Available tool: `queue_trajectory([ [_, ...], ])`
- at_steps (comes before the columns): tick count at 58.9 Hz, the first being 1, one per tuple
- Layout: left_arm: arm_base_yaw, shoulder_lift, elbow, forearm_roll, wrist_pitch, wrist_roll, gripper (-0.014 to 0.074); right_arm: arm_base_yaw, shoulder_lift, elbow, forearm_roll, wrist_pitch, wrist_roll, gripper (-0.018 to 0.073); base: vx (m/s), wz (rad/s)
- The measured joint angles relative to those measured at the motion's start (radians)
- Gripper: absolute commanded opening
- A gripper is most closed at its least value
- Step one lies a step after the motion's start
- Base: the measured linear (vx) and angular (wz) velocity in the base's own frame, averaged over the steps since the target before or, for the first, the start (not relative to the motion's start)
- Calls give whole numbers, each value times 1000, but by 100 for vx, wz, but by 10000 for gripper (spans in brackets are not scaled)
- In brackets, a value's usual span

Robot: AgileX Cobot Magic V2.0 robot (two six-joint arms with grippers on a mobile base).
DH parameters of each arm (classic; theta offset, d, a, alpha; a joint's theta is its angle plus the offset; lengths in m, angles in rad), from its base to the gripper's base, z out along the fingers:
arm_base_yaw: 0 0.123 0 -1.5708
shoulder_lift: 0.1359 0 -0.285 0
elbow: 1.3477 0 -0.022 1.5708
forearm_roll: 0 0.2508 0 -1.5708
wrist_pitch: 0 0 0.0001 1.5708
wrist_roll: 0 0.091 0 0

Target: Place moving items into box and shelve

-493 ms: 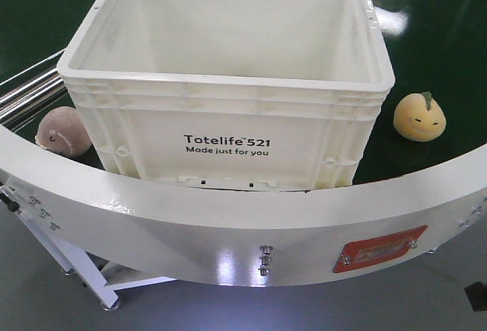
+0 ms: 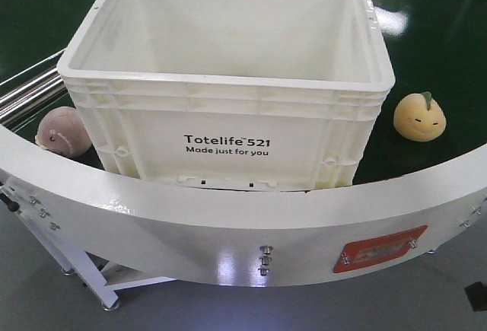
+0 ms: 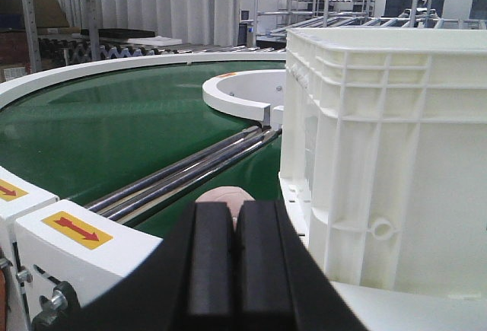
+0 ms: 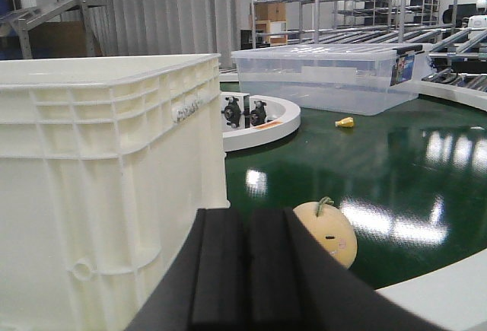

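Observation:
A white Totelife box [image 2: 228,129] stands empty on the green conveyor [image 2: 456,65]; it also shows in the left wrist view [image 3: 380,156] and the right wrist view [image 4: 106,179]. A pink plush ball [image 2: 61,131] lies left of the box, and its top shows just beyond my left gripper [image 3: 235,217], which is shut and empty. A yellow plush fruit with a face [image 2: 418,116] lies right of the box, just beyond and to the right of my right gripper [image 4: 247,221], also shut and empty. The fruit also shows in the right wrist view [image 4: 329,232]. Neither gripper shows in the front view.
The white curved conveyor rim [image 2: 228,224] runs in front of the box. Metal rollers [image 3: 190,167] lie left of the box. A clear lidded bin [image 4: 327,76] and a small yellow item [image 4: 345,122] sit farther along the belt. Shelving stands behind.
The pink plush ball and the yellow plush fruit have not moved. The box and both grippers look unmoved.

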Motion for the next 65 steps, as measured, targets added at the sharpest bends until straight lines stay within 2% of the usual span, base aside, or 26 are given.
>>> queue_trajectory([
  [23, 0, 0, -3, 0, -34, 0, -22, 0, 0, -3, 10, -29, 0, -15, 0, 0],
  [31, 0, 0, -130, 0, 21, -4, -22, 0, 0, -119, 35, 65, 0, -15, 0, 0],
  [37, 0, 25, -304, 0, 122, -6, -22, 0, 19, -252, 36, 154, -1, -15, 0, 0],
  [50, 0, 256, -616, 0, 421, -6, -22, 0, 218, -505, 36, 374, -5, -15, 0, 0],
  [56, 0, 355, -677, 0, 529, -4, -22, 0, 330, -563, 37, 467, -6, -15, 0, 0],
  [65, 0, 464, -681, -1, 667, -3, -22, 0, 480, -569, 40, 573, -6, -15, 0, 0],
])
